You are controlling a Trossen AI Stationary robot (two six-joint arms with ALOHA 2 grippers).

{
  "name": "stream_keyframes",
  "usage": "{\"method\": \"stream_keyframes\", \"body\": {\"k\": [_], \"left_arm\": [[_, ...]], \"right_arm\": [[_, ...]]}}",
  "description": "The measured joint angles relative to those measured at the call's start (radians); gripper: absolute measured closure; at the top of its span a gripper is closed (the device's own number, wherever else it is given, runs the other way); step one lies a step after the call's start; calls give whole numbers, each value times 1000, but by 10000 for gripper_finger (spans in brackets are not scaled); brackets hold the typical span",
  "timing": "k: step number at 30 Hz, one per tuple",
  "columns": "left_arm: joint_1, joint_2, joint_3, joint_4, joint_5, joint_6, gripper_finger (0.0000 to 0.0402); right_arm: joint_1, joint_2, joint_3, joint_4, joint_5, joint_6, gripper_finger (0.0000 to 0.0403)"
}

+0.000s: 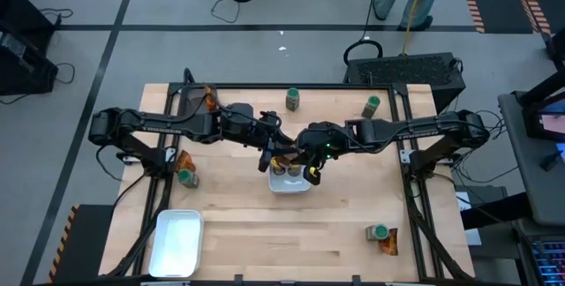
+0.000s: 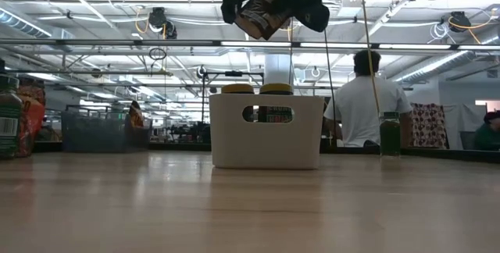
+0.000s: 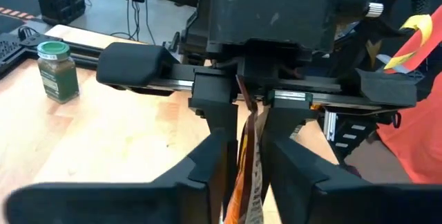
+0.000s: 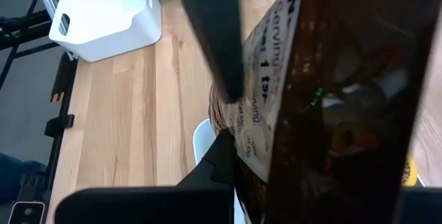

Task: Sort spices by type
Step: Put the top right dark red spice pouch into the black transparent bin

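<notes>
Orange-brown packet [image 3: 247, 175] hangs mid-air between both hands, above the white tray [image 1: 290, 183] at table [image 1: 265, 233] centre, which already holds yellow-lidded jars [image 2: 276, 89]. Right hand [image 1: 311, 173] is clamped on the packet; left hand [image 3: 247, 156] has its fingers narrowed on either side, whether they pinch it cannot tell. Judged a hand-over, so the left arm can carry it to its own side. Green-lidded jars [image 1: 292, 99] stand scattered, unsorted
</notes>
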Motion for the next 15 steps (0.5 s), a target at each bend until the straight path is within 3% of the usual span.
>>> {"method": "stream_keyframes", "body": {"k": [6, 11, 15], "left_arm": [[0, 0, 0, -1, 6, -3, 387], [0, 0, 0, -1, 7, -25, 396], [0, 0, 0, -1, 7, -26, 398]], "right_arm": [[2, 0, 0, 9, 0, 2, 392], [2, 0, 0, 10, 0, 4, 385], [5, -1, 0, 10, 0, -17, 354]]}}
